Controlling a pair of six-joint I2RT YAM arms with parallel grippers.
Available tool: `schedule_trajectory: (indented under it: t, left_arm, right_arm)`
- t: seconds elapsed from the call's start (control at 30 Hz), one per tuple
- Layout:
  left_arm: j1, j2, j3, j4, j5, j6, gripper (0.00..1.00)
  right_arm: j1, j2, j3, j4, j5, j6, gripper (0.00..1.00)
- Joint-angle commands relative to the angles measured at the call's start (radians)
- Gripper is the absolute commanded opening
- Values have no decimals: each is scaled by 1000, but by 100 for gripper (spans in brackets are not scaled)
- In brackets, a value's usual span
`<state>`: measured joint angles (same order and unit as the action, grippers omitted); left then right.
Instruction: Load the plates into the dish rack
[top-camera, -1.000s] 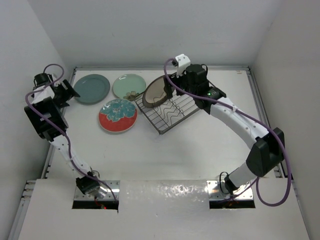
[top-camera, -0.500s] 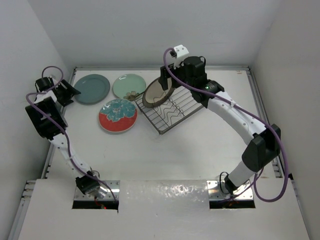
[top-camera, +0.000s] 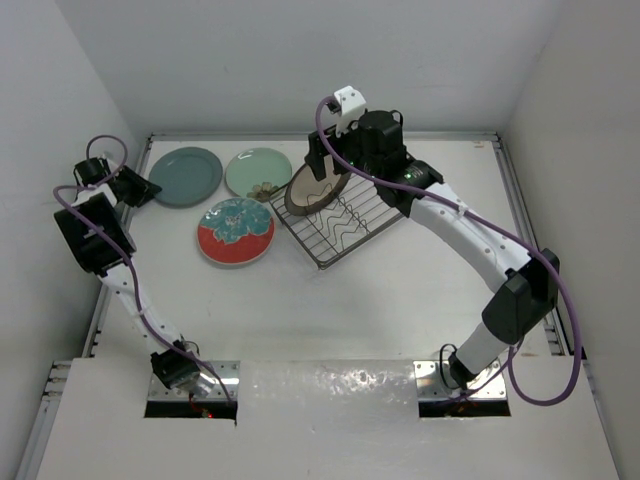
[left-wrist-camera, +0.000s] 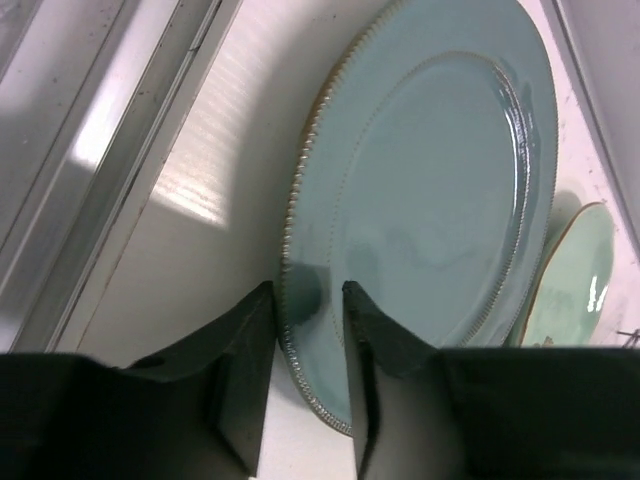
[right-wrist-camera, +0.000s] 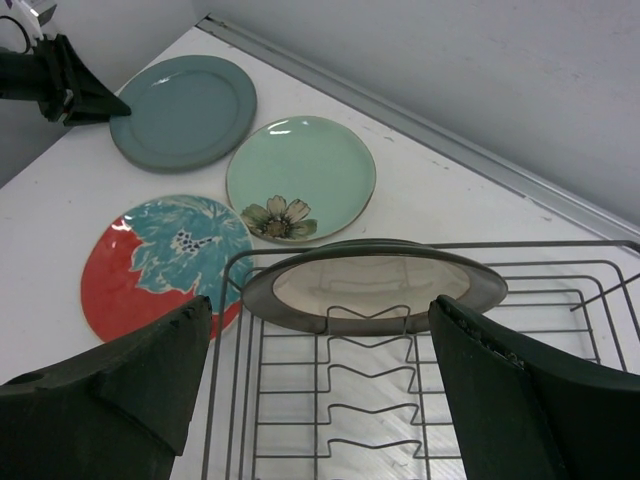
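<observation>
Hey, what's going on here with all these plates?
Two robot arms are loading plates into a wire dish rack. The right gripper hangs open just above a cream plate with a brown rim, which stands leaning at one end of the rack. The left gripper has its fingers either side of the dark teal plate's rim; whether it actually grips is unclear. The mint green plate and the red-rimmed plate lie flat on the table, untouched.
</observation>
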<state>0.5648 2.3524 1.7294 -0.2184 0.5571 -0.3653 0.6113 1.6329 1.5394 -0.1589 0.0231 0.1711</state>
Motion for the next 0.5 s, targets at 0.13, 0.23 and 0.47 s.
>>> schedule_trajectory:
  t: [0.13,0.23,0.47]
  left_arm:
    - [-3,94,12,-39,-20,-32,0]
    - [3,85,12,-12,-3,-46,0]
    - [21,-4,47,43,69,-58,0]
  right_arm:
    - [1,-27,39,27,24,-35,88]
    - [1,-27,41,25,31,-39,88]
    - [1,-60,-7,47,47,-56,88]
